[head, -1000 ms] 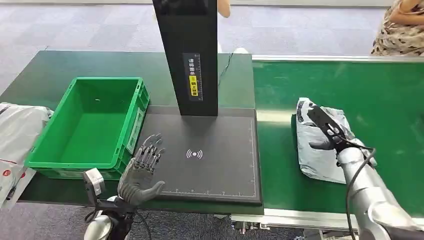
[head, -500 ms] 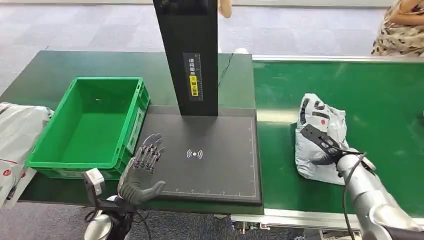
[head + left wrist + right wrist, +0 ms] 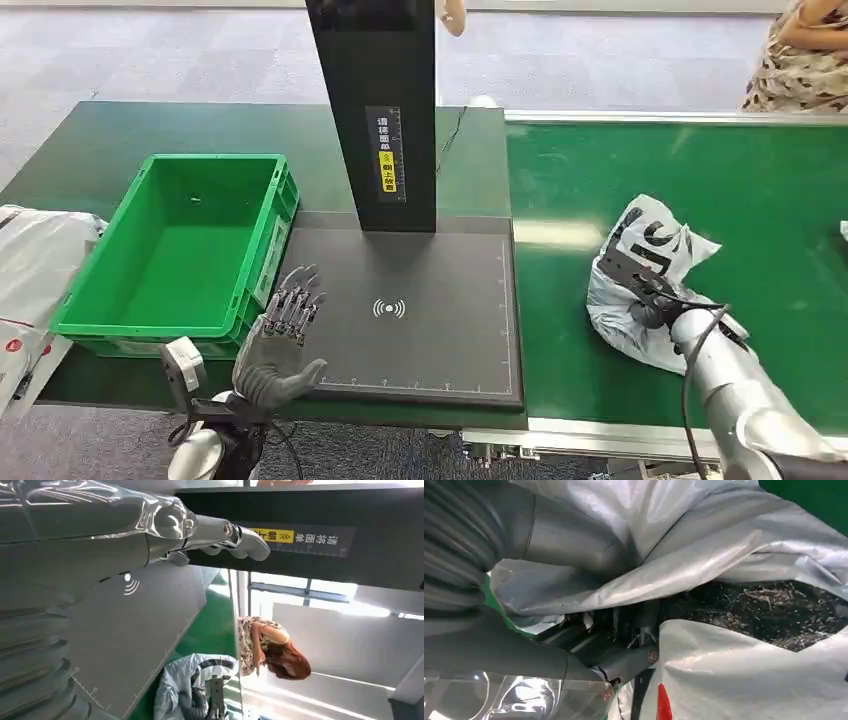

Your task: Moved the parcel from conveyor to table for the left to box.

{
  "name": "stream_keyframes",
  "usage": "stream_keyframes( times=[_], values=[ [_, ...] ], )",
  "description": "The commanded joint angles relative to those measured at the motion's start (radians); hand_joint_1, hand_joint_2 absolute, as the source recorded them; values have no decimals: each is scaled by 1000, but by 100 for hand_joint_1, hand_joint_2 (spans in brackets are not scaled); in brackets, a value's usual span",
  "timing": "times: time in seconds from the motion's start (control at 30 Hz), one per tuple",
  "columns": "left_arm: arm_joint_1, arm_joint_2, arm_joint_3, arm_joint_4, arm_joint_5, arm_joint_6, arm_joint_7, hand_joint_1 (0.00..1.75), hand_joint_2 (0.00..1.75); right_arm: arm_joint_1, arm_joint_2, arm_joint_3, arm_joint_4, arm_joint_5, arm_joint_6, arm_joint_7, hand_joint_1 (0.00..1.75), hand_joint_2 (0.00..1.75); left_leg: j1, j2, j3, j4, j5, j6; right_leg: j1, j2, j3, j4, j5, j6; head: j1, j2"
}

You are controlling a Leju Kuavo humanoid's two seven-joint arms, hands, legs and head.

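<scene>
A grey plastic parcel (image 3: 650, 262) with black print lies crumpled on the green conveyor belt (image 3: 760, 190), its far end raised off the belt. My right hand (image 3: 640, 290) grips its near side, fingers closed into the folds. The right wrist view has the parcel's plastic (image 3: 734, 550) bunched around the thumb and fingers (image 3: 624, 655). My left hand (image 3: 278, 345) hovers open over the front left corner of the black scanning mat (image 3: 440, 330), fingers spread, holding nothing. The parcel (image 3: 195, 687) also appears far off in the left wrist view, beyond the left hand (image 3: 150, 520).
An empty green crate (image 3: 180, 250) stands left of the mat. A black scanner post (image 3: 375, 110) rises behind the mat. More grey parcels (image 3: 30, 280) lie at the far left. A person (image 3: 800, 60) stands at the back right.
My right hand has closed on the parcel, so the parcel has bunched and its far end has lifted. The left hand has barely moved.
</scene>
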Motion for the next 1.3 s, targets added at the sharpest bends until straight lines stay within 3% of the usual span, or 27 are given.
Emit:
stream_keyframes(
  times=[0.03,0.2,0.4,0.57,0.7,0.87,0.97,1.17,1.3],
  values=[
    [26,-7,46,-10,0,21,14,0,175,-17,70,-51,-53,-48,-192,-136,175,175,0,3,3,-1,-1,0,0,3,2,-1,0,0,0,0],
    [43,-25,59,-37,1,36,8,0,175,54,119,-110,-277,-123,-314,-294,175,175,0,5,3,-2,-1,0,0,5,1,-1,0,-1,0,0],
    [17,-32,71,-10,10,47,-14,0,175,170,162,-66,-546,-244,-209,-431,175,175,0,2,3,-2,-1,0,0,3,2,-2,0,0,0,0],
    [-30,-21,67,55,25,43,-42,0,175,243,156,111,-723,-309,-59,-507,175,175,0,0,0,-1,0,0,0,0,-1,0,0,0,0,0],
    [-54,-19,49,113,27,36,-51,0,175,275,164,244,-750,-338,24,-548,175,175,0,1,5,-4,0,0,0,2,4,-4,0,-1,0,0],
    [-75,-3,9,145,25,33,-72,0,175,257,171,413,-707,-465,187,-550,175,175,0,1,2,-2,0,0,0,1,1,-1,0,0,0,0],
    [-81,8,7,136,35,51,-72,0,175,192,186,532,-662,-474,188,-544,175,175,0,5,2,-2,-1,-1,0,6,0,-1,0,-1,0,0],
    [-82,31,-8,142,55,66,-70,0,175,128,227,641,-588,-540,264,-530,175,175,0,9,5,-4,-1,-1,0,10,2,-2,1,-1,0,0],
    [-69,21,-8,119,54,69,-65,0,175,122,213,696,-548,-553,259,-541,175,175,0,3,1,-2,0,-1,0,3,-1,0,0,0,0,0]
  ],
)
